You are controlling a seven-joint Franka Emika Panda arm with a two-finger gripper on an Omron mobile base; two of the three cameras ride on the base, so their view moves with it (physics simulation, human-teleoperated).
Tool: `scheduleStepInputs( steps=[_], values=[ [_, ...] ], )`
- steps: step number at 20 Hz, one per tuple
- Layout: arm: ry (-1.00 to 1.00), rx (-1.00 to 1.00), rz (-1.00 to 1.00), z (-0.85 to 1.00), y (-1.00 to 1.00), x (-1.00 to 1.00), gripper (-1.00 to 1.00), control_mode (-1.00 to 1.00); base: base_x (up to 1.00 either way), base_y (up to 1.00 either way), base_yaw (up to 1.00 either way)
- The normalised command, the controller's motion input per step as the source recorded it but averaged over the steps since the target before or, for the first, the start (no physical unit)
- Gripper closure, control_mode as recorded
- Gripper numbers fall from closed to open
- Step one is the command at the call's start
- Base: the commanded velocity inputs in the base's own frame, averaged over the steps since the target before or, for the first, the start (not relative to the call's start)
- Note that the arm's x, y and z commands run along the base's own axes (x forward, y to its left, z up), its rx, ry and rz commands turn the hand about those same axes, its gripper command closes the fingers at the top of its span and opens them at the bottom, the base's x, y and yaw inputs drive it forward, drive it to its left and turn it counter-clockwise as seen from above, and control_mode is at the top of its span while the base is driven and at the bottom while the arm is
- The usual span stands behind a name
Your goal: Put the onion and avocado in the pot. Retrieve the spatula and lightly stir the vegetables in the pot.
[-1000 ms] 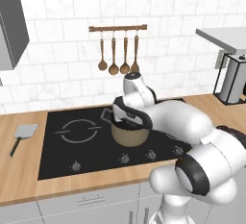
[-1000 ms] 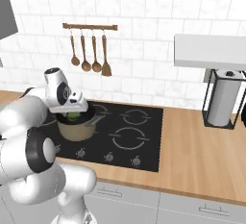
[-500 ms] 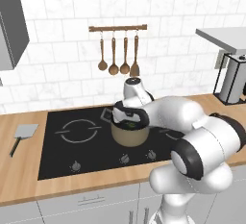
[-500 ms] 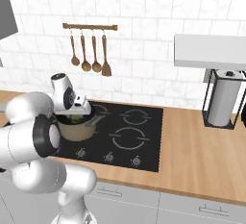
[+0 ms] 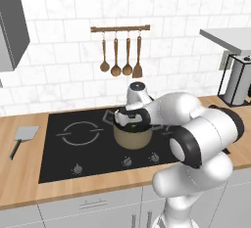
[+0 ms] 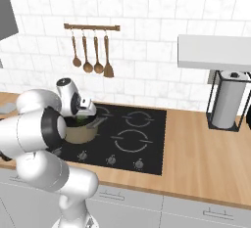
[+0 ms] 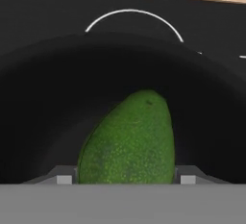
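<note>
Arm bends forward over the stove [image 5: 73, 153], hand tipped down into the mouth of the pot [image 5: 132, 137] on the near middle burner. Gripper [image 7: 125, 176] sits just inside the dark pot, fingers [image 7: 65, 176] spread and flanking the avocado [image 7: 129, 139], one on each side; cannot tell whether they touch it. Spatula [image 5: 23, 137] lies on the wooden counter [image 5: 14, 173] left of the stove, well apart from the pot.

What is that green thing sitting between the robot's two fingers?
In the hand view, an avocado lies between the fingers, down inside the dark pot.
</note>
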Motion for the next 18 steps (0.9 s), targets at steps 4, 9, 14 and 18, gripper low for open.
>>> scheduleStepInputs(
  steps=[4, 9, 14, 18],
  values=[
    [-0.14, 0.00, 0.00, -0.10, 0.00, 0.18, 1.00, -1.00, 0.00, 0.00, 0.00],
    [-0.09, 0.01, 0.00, -0.10, 0.00, 0.04, -1.00, -1.00, 0.00, 0.00, 0.00],
    [-0.06, 0.07, 0.00, 0.06, 0.00, -0.29, -1.00, -1.00, 0.00, 0.00, 0.00],
    [-0.01, 0.05, -0.01, 0.34, 0.00, -0.32, -1.00, -1.00, 0.00, 0.00, 0.00]
  ],
)
